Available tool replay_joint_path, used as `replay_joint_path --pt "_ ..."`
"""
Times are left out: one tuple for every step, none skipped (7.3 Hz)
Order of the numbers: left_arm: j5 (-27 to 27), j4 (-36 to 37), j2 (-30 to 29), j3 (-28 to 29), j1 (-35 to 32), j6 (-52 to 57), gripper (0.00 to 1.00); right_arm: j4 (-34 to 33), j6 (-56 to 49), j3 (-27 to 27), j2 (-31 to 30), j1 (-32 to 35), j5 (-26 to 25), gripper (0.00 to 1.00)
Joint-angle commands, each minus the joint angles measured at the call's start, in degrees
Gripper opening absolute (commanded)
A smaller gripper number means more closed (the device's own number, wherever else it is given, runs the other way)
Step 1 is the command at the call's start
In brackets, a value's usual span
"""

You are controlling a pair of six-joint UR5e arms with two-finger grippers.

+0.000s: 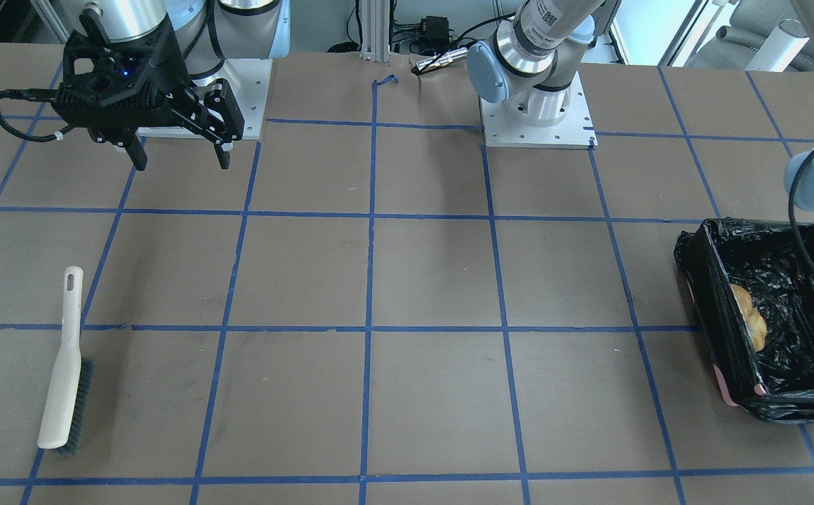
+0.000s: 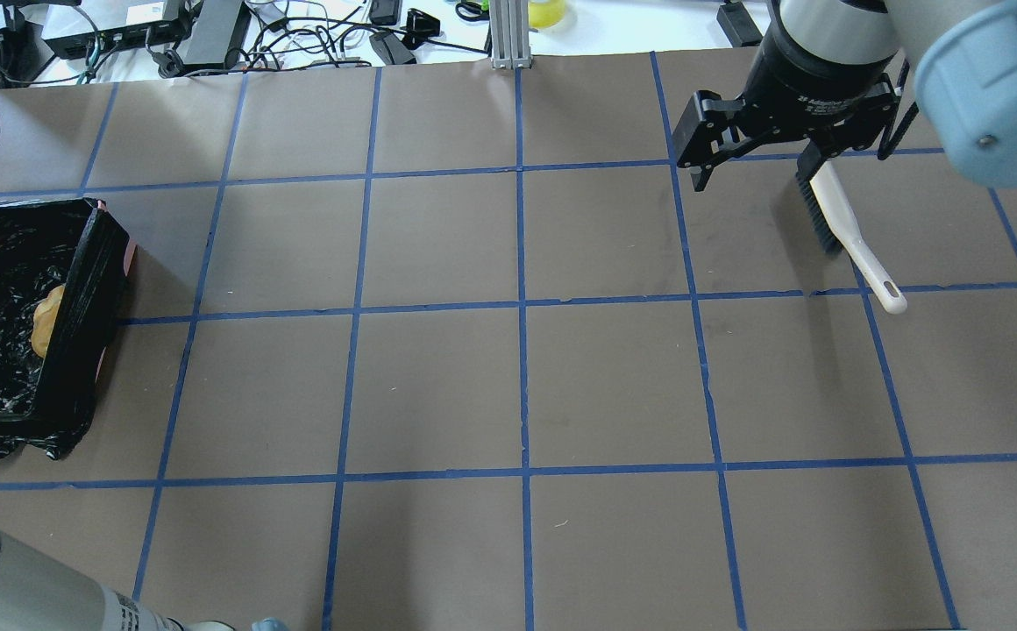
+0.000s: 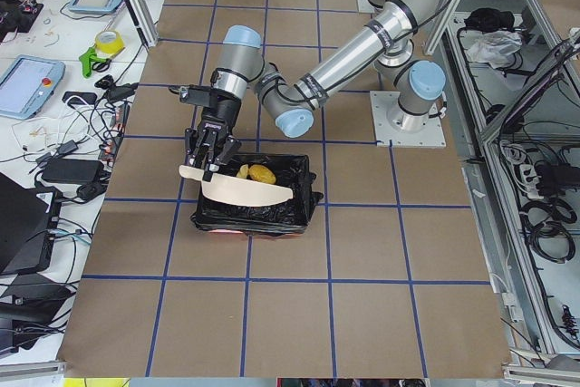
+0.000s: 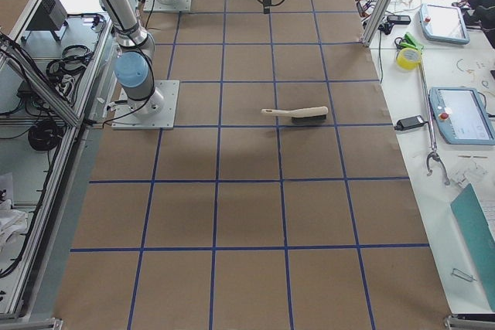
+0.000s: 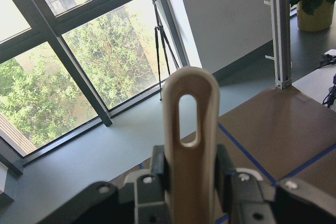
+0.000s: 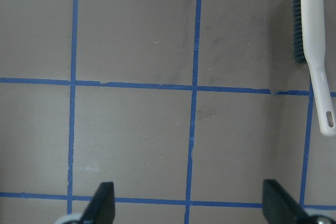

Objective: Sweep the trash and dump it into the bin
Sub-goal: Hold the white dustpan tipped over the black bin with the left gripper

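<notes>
The bin (image 3: pixel 255 216), a box lined with a crinkly black bag, stands at the table's end on my left side (image 1: pixel 703 294) (image 2: pixel 90 280). A golden-brown lump of trash (image 1: pixel 749 317) (image 2: pixel 44 321) (image 3: pixel 262 173) lies inside it, with a yellow piece (image 3: pixel 242 170) beside it. My left gripper (image 3: pixel 207 157) (image 5: pixel 191 177) is shut on the handle of the beige dustpan (image 3: pixel 241 191), which is held tilted over the bin. My right gripper (image 1: pixel 182 163) (image 2: pixel 750 171) (image 6: pixel 190 205) hangs open and empty above the table, near the white brush (image 1: pixel 63 365) (image 2: pixel 852 230) (image 6: pixel 316 51).
The brush (image 4: pixel 298 113) lies flat on the brown paper with blue tape lines. Both arm bases (image 1: pixel 537 116) are bolted at the robot's edge. Cables, tablets and tape rolls lie on the side bench (image 3: pixel 54 79) beyond the table's far edge.
</notes>
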Motion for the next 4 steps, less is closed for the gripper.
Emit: replay_joint_path --pt "0.1 1.9 0.5 -1.2 -1.0 0.3 0.00 0.0 -0.1 0.0 0.0 0.0 0.0 1.00" --pt "0.3 4.2 0.1 -1.5 -2.0 1.4 0.00 0.0 -0.1 0.0 0.0 0.0 0.0 1.00" --pt "0.5 5.6 0.1 -1.6 -2.3 1.9 0.00 0.0 -0.1 0.0 0.0 0.0 0.1 1.00" --pt "0.2 7.9 0.3 -1.7 -2.3 2.1 0.00 0.0 -0.1 0.0 0.1 0.0 0.1 1.00"
